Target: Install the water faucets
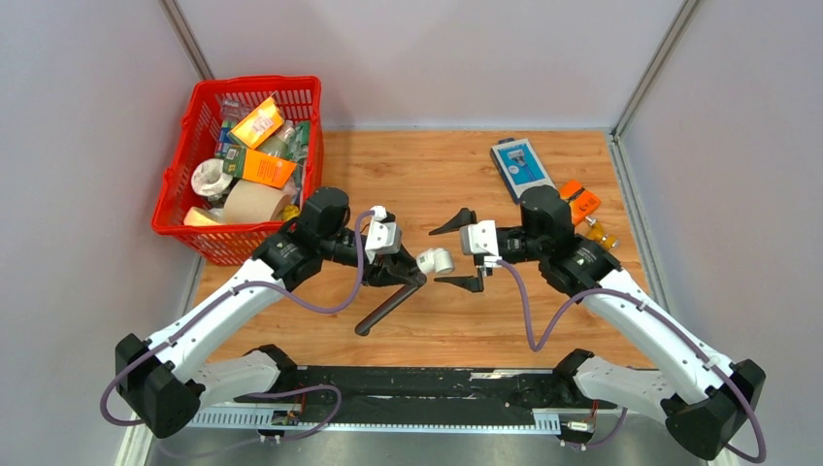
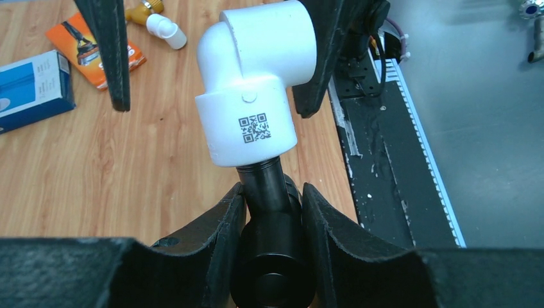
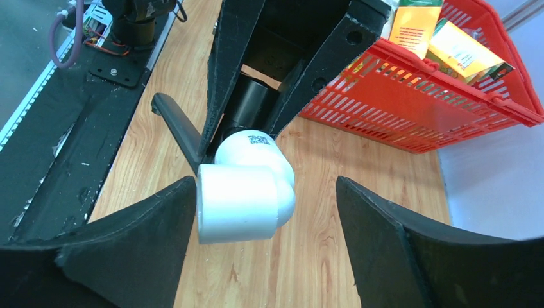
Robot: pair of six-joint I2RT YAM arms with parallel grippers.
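- Faucet [image 1: 386, 309] from above: the left gripper [image 1: 408, 275] is clamped on its stem and the rod slants down toward the near edge. The elbow [image 1: 437, 260] caps the stem's end and faces the right gripper [image 1: 448, 254], which is spread wide on either side of it.
- Left wrist: the fingers [image 2: 212, 237] pinch the black stem tight. Its axis runs straight out from them into the elbow, with the right arm's fingers flanking it beyond.
- Right wrist: the elbow lies between wide-open fingers [image 3: 128, 244], close against one of them; contact is unclear. The right arm is nearer, and closing across the elbow looks like the move.
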